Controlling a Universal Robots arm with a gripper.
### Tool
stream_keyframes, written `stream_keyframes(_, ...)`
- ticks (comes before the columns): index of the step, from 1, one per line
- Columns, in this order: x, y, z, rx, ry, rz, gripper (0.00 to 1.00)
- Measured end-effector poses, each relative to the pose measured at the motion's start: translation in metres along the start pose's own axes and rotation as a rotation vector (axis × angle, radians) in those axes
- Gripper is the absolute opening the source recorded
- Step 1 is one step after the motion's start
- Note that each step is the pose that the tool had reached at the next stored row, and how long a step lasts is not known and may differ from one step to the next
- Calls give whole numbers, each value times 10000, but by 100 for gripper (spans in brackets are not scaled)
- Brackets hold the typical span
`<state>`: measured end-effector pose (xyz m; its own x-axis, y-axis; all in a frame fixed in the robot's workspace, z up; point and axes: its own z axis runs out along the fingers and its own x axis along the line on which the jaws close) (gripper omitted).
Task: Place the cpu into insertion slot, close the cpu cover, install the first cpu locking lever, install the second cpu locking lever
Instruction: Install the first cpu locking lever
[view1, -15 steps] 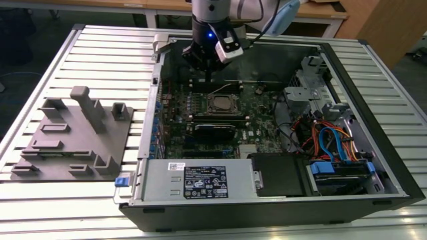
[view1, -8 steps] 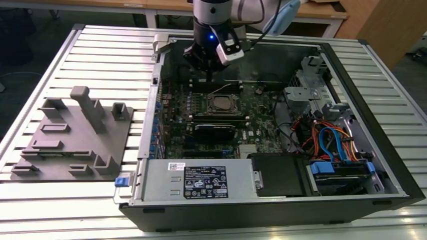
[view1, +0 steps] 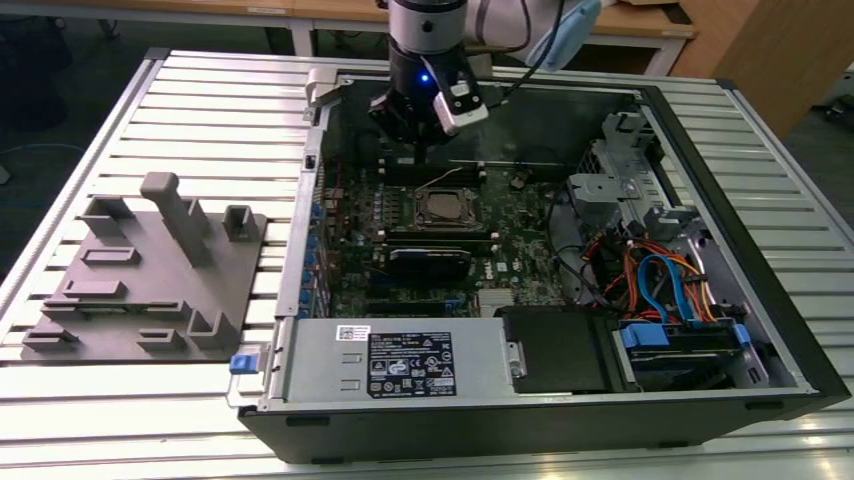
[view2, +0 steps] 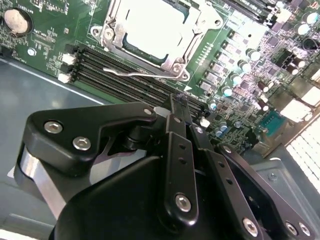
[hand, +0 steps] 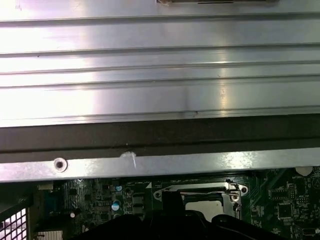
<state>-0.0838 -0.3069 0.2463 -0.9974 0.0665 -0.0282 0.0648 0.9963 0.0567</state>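
Hanging over the motherboard (view1: 400, 240) in the exterior view, the gripper (view1: 419, 158) has its jaws drawn together, empty. The second wrist view reveals the cpu (view2: 152, 27) seated in the insertion slot (view2: 154, 57), framed by the cpu cover (view2: 116, 20), with 1 wire lever (view2: 135, 74) alongside. A printed white label (view1: 411, 365) marks the power supply (view1: 320, 360).

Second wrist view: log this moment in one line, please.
cpu under lowered cpu cover | gripper shut, empty, near cover | locking lever along cover edge, latch state unclear
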Motion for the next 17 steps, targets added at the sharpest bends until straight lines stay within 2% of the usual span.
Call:
stream_keyframes(11, -109, 2, 84, -15, -4, 59, 10)
stream_keyframes(17, -144, 3, 116, -27, -5, 94, 10)
